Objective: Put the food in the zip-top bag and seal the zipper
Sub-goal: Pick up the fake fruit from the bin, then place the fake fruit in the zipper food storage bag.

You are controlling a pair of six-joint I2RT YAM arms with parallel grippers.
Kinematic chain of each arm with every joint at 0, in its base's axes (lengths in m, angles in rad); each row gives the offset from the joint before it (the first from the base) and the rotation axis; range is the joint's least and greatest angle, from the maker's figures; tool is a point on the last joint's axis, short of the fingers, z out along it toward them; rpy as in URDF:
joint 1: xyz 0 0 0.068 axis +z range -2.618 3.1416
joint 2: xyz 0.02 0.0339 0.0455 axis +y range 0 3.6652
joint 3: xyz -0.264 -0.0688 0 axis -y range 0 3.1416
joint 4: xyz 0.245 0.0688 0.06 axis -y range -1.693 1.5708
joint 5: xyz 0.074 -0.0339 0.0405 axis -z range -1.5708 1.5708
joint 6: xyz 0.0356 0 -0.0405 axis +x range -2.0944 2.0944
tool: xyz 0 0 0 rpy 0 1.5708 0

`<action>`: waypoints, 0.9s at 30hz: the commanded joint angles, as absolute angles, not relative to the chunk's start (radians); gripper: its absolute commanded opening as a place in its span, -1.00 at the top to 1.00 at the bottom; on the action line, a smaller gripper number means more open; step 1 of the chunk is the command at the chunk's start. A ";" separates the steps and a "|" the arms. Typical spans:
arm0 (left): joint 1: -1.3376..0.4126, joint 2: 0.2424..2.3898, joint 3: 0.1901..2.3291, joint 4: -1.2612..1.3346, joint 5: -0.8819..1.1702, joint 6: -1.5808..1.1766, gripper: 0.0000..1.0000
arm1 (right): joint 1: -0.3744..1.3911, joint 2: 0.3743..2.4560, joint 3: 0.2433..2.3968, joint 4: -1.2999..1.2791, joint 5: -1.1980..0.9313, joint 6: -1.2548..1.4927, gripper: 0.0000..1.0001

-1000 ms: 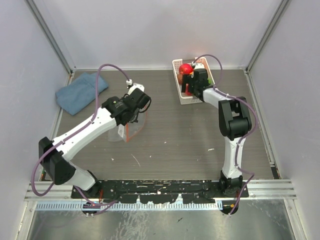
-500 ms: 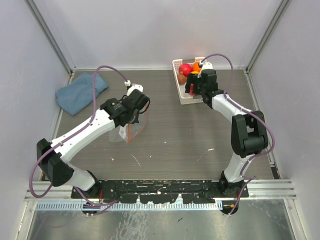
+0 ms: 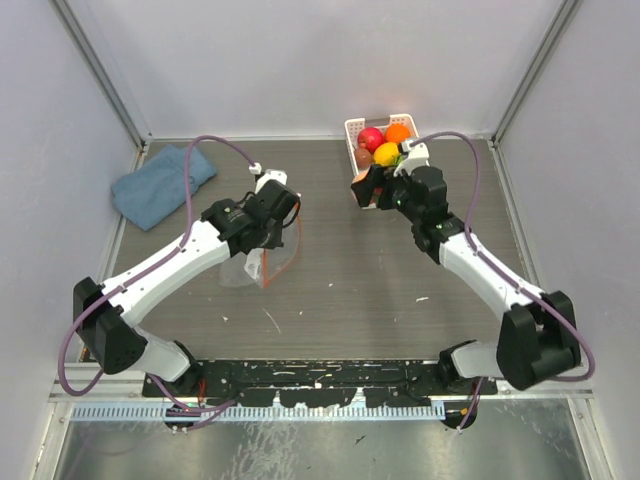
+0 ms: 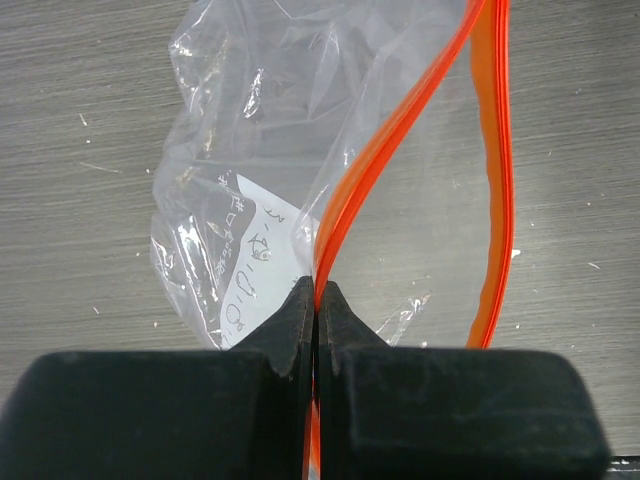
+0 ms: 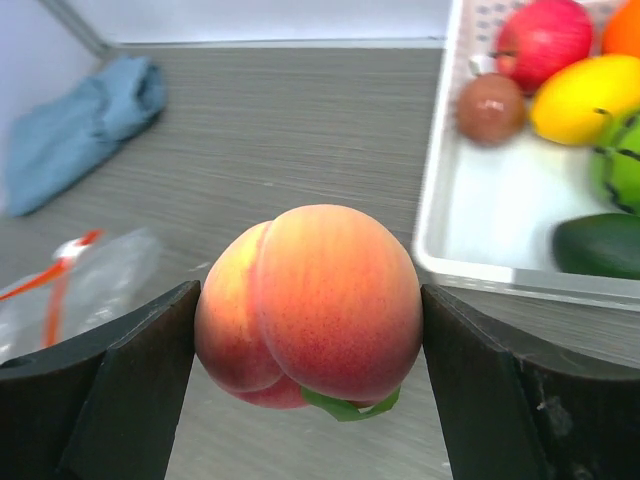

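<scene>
My right gripper (image 5: 310, 292) is shut on the pink-orange peach (image 5: 320, 330) and holds it in the air, left of the white basket (image 5: 432, 210); in the top view the right gripper (image 3: 364, 189) hangs by the basket's near left corner. Still in the basket are the red (image 5: 540, 40), orange (image 5: 622, 25), yellow (image 5: 585, 95), small brown (image 5: 490, 108) and green (image 5: 620, 165) fruits. My left gripper (image 4: 318, 292) is shut on one side of the red-orange zipper (image 4: 345, 200) of the clear bag (image 4: 240, 150), holding its mouth open. The bag (image 3: 245, 268) lies mid-left on the table.
A blue folded cloth (image 3: 160, 185) lies at the back left. The basket (image 3: 352, 130) stands against the back wall. A dark green object (image 5: 600, 245) lies in the basket's near part. White walls enclose the table on three sides.
My right gripper has lifted the peach out of the basket and carried it left and nearer, toward the bag. My left gripper has held its grip on the zipper.
</scene>
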State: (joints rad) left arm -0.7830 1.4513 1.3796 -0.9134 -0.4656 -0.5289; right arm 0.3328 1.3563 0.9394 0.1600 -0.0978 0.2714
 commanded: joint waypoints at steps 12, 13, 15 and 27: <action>-0.778 1.382 1.420 -0.870 -0.384 -0.588 1.00 | 0.638 1.151 0.773 0.613 -0.176 0.478 -0.08; -0.778 1.374 1.418 -0.864 -0.376 -0.592 1.00 | 0.654 1.155 0.766 0.639 -0.175 0.483 -0.08; -0.779 1.355 1.413 -0.850 -0.362 -0.601 1.00 | 0.681 1.164 0.747 0.699 -0.167 0.493 -0.08; -0.779 1.299 1.369 -0.780 -0.307 -0.625 1.00 | 0.759 1.277 0.709 0.890 -0.211 0.524 -0.09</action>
